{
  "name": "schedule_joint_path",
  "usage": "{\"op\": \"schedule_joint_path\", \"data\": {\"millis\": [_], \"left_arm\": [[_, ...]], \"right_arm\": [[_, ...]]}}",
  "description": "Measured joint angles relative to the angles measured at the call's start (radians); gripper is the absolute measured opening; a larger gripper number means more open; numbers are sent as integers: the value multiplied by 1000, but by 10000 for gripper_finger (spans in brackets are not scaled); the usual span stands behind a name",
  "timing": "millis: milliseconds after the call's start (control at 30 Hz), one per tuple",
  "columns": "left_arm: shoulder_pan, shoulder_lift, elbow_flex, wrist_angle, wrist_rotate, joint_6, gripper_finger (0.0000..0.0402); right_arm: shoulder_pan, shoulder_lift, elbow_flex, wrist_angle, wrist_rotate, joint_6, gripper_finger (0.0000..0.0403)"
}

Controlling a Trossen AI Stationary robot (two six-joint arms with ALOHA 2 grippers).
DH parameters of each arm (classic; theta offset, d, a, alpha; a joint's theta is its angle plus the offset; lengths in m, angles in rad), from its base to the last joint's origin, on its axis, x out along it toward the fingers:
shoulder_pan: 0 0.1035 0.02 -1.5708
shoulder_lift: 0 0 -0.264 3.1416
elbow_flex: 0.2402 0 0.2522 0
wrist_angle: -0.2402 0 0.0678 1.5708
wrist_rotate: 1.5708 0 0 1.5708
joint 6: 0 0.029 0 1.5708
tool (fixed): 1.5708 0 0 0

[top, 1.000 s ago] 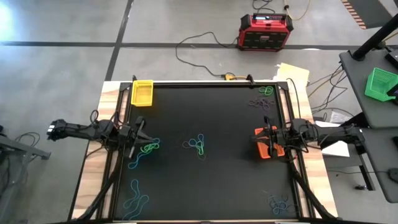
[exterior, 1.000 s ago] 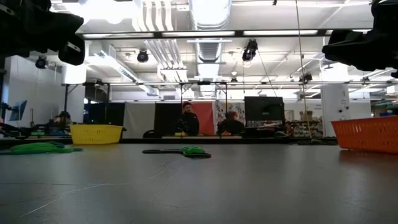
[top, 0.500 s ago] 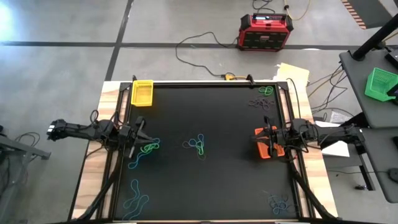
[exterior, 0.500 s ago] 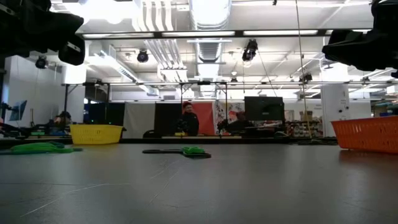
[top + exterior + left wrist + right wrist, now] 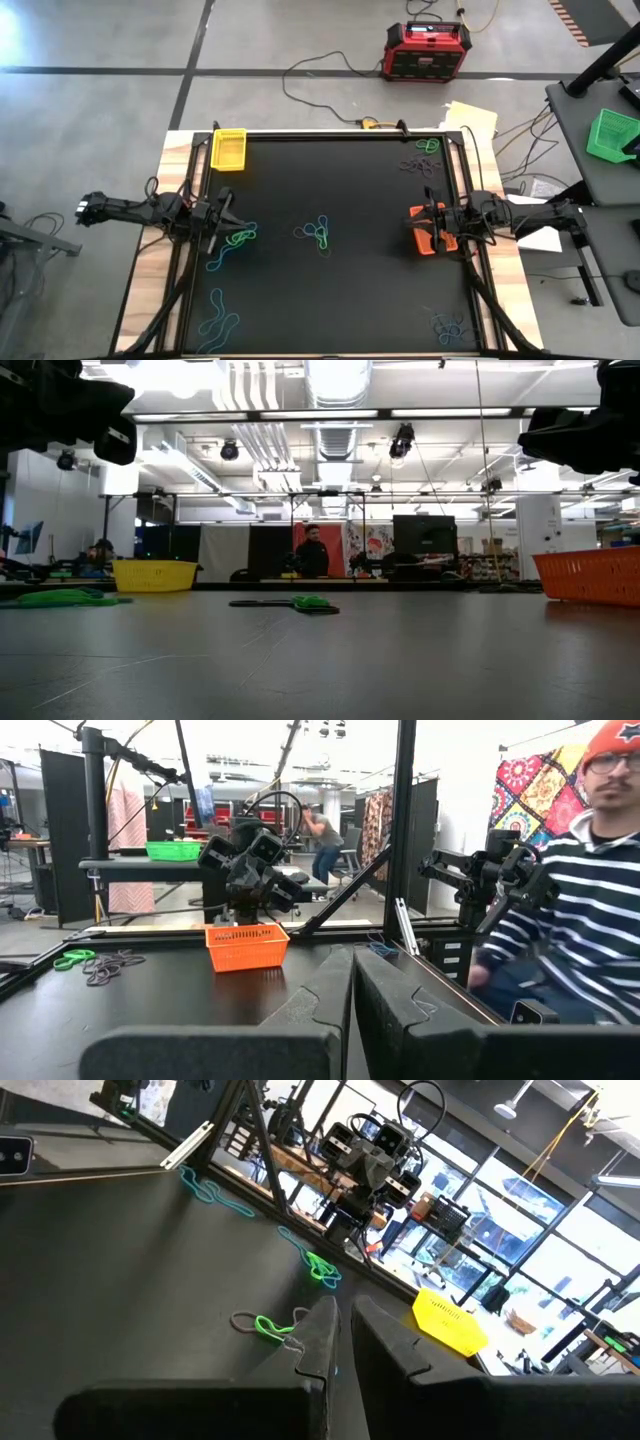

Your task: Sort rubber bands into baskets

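Note:
Rubber bands lie in loose clusters on the black table: green and blue ones (image 5: 235,240) beside my left gripper (image 5: 228,212), a central cluster (image 5: 318,233), dark ones at the far right (image 5: 422,158), and blue ones at the near left (image 5: 218,318) and near right (image 5: 450,328). The yellow basket (image 5: 229,149) stands at the far left corner. The orange basket (image 5: 432,236) stands at the right, below my right gripper (image 5: 428,215). The green basket (image 5: 612,135) sits on a side table off to the right. Both grippers are shut, holding nothing, and hang level above the table.
A red and black box (image 5: 427,50) with cables stands on the floor beyond the far edge. Dark frame rails (image 5: 463,180) run along the table's sides. A person in a striped top (image 5: 565,910) is close beside the table. The table lies bare between the band clusters.

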Motion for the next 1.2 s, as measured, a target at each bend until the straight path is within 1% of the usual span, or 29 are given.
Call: {"op": "schedule_joint_path", "data": {"millis": [667,800,933,1100,1167,1200], "left_arm": [[0,0,0,10,-1,0,0],[1,0,0,62,-25,0,0],[1,0,0,127,-26,11,0],[0,2,0,298,-27,-86,0],[0,10,0,378,-67,-88,0],[0,16,0,412,-104,-101,0]], "right_arm": [[0,0,0,0,0,0,29],[0,0,0,0,0,0,29],[0,0,0,0,0,0,29],[0,0,0,0,0,0,29],[0,0,0,0,0,0,29],[0,0,0,0,0,0,29]]}}
